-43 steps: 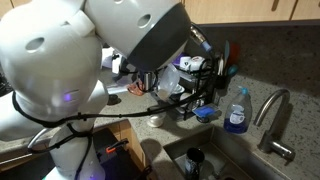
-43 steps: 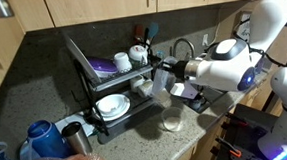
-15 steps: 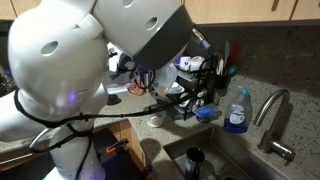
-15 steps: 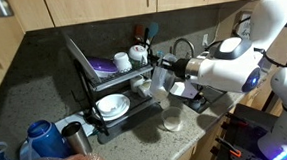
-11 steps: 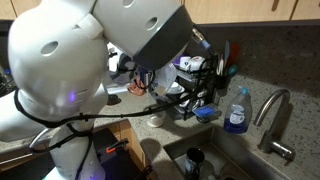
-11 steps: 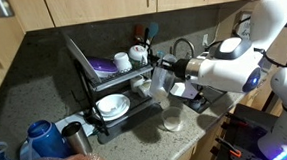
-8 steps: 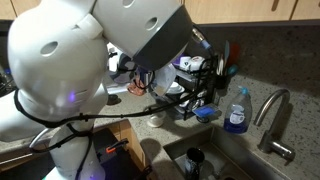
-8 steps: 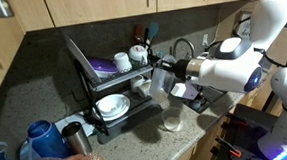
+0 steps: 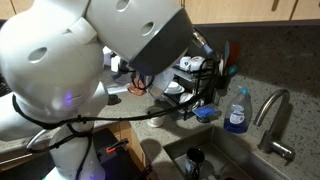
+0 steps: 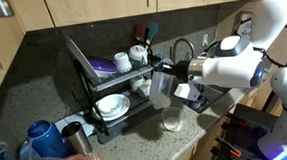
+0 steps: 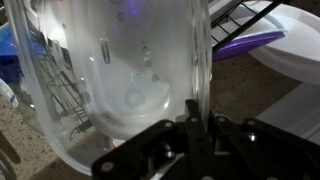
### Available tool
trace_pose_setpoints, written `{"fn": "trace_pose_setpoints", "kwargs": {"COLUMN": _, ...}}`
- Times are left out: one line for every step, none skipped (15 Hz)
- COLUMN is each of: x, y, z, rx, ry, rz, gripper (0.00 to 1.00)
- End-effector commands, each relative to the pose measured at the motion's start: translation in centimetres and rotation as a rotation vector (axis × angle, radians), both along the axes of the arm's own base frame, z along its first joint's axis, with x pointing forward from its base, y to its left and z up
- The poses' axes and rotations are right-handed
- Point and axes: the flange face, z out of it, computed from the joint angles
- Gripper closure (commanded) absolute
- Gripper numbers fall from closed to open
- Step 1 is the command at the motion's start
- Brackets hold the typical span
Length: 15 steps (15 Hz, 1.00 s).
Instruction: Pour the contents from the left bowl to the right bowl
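Note:
In an exterior view my gripper [image 10: 167, 71] is shut on the rim of the right bowl [image 10: 161, 90], a greyish glass-like bowl. It hangs tipped on edge in front of the dish rack. Straight below it the left bowl [image 10: 172, 121], small and pale cream, stands on the counter. In the wrist view the glass bowl [image 11: 120, 60] fills the left half, and my gripper [image 11: 190, 125] pinches its thin wall from below. I cannot see any contents falling. In an exterior view the big white arm [image 9: 70, 60] hides the gripper and part of the held bowl.
A black dish rack [image 10: 87, 88] holds white dishes [image 10: 112, 106] and a purple plate [image 10: 103, 65]. A blue jug [image 10: 45, 138] and a metal can [image 10: 77, 138] stand at the counter's near end. A sink [image 9: 205, 160], a faucet [image 9: 272, 106] and a blue soap bottle [image 9: 236, 112] lie past the rack.
The arm has shifted slightly and the held glass bowl now hangs a little steeper. The cream bowl on the counter has not moved.

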Motion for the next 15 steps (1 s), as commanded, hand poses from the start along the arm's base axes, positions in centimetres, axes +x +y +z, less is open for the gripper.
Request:
{"fn": "trace_pose_setpoints", "kwargs": {"x": 0.0, "y": -0.8, "z": 0.3, "rx": 0.022, "ry": 0.008, "rz": 0.028, "gripper": 0.99}}
{"fn": "trace_pose_setpoints", "kwargs": {"x": 0.1, "y": -1.0, "z": 0.3, "rx": 0.023, "ry": 0.012, "rz": 0.031, "gripper": 0.99}}
{"fn": "trace_pose_setpoints", "kwargs": {"x": 0.1, "y": -1.3, "z": 0.2, "rx": 0.026, "ry": 0.017, "rz": 0.031, "gripper": 0.99}}
{"fn": "trace_pose_setpoints", "kwargs": {"x": 0.2, "y": -1.5, "z": 0.2, "rx": 0.027, "ry": 0.021, "rz": 0.031, "gripper": 0.99}}
{"fn": "trace_pose_setpoints", "kwargs": {"x": 0.3, "y": -1.7, "z": 0.2, "rx": 0.029, "ry": 0.026, "rz": 0.031, "gripper": 0.99}}
{"fn": "trace_pose_setpoints", "kwargs": {"x": 0.4, "y": -2.0, "z": 0.1, "rx": 0.031, "ry": 0.029, "rz": 0.030, "gripper": 0.99}}
{"fn": "trace_pose_setpoints", "kwargs": {"x": 0.4, "y": -2.2, "z": 0.1, "rx": 0.033, "ry": 0.031, "rz": 0.029, "gripper": 0.99}}
{"fn": "trace_pose_setpoints", "kwargs": {"x": 0.5, "y": -2.5, "z": 0.1, "rx": 0.036, "ry": 0.034, "rz": 0.027, "gripper": 0.99}}
{"fn": "trace_pose_setpoints", "kwargs": {"x": 0.6, "y": -2.7, "z": 0.1, "rx": 0.037, "ry": 0.037, "rz": 0.027, "gripper": 0.99}}
{"fn": "trace_pose_setpoints", "kwargs": {"x": 0.7, "y": -2.9, "z": 0.1, "rx": 0.038, "ry": 0.039, "rz": 0.025, "gripper": 0.99}}
{"fn": "trace_pose_setpoints", "kwargs": {"x": 0.8, "y": -3.1, "z": 0.1, "rx": 0.036, "ry": 0.039, "rz": 0.021, "gripper": 0.99}}
{"fn": "trace_pose_setpoints", "kwargs": {"x": 0.8, "y": -3.2, "z": 0.0, "rx": 0.037, "ry": 0.040, "rz": 0.018, "gripper": 0.99}}
{"fn": "trace_pose_setpoints", "kwargs": {"x": 0.8, "y": -3.3, "z": 0.1, "rx": 0.037, "ry": 0.040, "rz": 0.016, "gripper": 0.99}}
{"fn": "trace_pose_setpoints", "kwargs": {"x": 0.9, "y": -3.4, "z": 0.1, "rx": 0.038, "ry": 0.040, "rz": 0.011, "gripper": 0.99}}
{"fn": "trace_pose_setpoints", "kwargs": {"x": 0.9, "y": -3.6, "z": 0.2, "rx": 0.040, "ry": 0.038, "rz": 0.008, "gripper": 0.99}}
